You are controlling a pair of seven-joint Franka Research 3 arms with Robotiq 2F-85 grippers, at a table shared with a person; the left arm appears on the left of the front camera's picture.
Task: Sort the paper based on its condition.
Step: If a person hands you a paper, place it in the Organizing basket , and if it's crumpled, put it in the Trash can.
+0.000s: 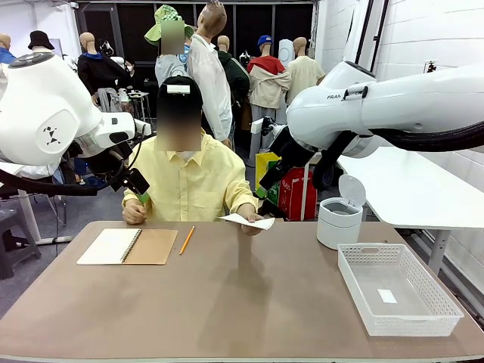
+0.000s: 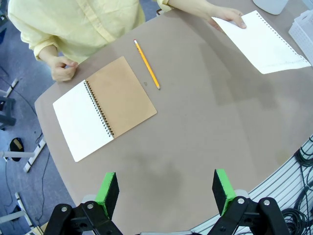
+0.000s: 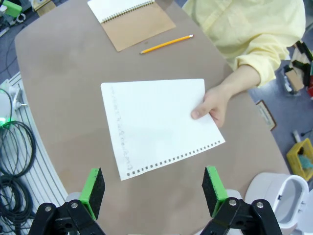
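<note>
The person at the far side holds a flat white sheet of paper by one edge, a little above the table. In the right wrist view the paper lies spread below my right gripper, with the person's hand pinching its side. The jaws stand open and high above it, holding nothing. My left gripper hangs open and holds nothing, high over the table's left part. The same paper shows far off at the top right of the left wrist view.
An open spiral notebook with a brown cover lies at the table's left, a yellow pencil beside it. A white lidded bin stands at the right. A white mesh basket sits in front of it.
</note>
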